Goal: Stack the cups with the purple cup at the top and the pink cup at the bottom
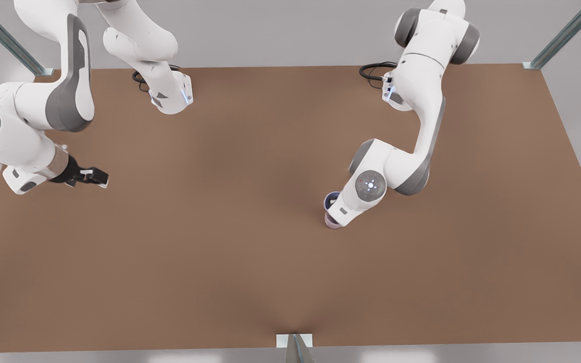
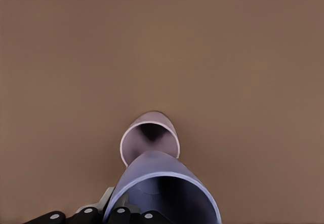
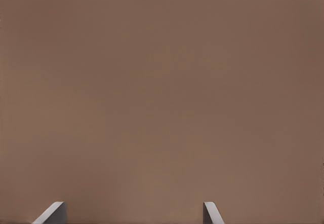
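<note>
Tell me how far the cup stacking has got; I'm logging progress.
Done: purple cup lifted by the left end effector. In hand: it hangs above the pink cup on the table. Left: lower it in, release. Right end effector waits open.

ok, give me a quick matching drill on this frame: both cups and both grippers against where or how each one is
1. pink cup
2. purple cup
3. right gripper
4. left gripper

A. jaws open, over bare table at the front view's left
B. stands on the table, mouth up
C. shut on a cup
D. held off the table, just over the other cup

Pairs: 1-B, 2-D, 3-A, 4-C
</note>
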Motion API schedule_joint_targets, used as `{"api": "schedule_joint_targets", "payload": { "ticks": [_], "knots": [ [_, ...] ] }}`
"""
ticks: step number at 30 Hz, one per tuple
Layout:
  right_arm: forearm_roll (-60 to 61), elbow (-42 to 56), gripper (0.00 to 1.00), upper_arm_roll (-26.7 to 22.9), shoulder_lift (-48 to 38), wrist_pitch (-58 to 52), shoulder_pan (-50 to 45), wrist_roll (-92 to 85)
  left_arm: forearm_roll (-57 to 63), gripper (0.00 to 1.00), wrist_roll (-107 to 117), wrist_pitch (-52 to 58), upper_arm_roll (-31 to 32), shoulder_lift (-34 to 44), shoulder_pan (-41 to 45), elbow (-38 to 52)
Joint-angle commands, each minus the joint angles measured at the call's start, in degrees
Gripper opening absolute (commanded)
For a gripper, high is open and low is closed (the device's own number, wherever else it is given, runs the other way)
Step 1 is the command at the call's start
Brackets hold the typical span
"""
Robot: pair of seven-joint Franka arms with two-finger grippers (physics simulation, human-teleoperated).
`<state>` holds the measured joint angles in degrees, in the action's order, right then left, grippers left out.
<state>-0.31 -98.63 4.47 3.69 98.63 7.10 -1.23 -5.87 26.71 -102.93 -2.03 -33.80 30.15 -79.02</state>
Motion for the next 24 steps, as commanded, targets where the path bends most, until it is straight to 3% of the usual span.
{"api": "schedule_joint_targets", "payload": {
  "ticks": [1,5,11,24],
  "knots": [
    [0.0,0.1,1.00,0.0,-0.1,0.7,0.2,-25.6,-0.1,0.21,8.4,-4.3,0.0,0.2,-0.1,-0.3],
    [0.0,0.1,1.00,0.2,0.2,0.7,-0.5,-3.6,-0.3,0.21,8.4,-5.8,0.0,0.0,-0.5,-0.3],
    [0.1,6.4,1.00,0.4,4.7,-3.8,-0.5,6.5,-0.3,0.21,8.3,-7.4,0.0,-0.5,-0.6,-1.1],
    [0.1,7.5,1.00,0.5,5.5,-5.2,-0.6,5.9,-0.2,0.21,8.1,-6.5,0.0,-0.2,-1.0,-3.5]
  ]
}}
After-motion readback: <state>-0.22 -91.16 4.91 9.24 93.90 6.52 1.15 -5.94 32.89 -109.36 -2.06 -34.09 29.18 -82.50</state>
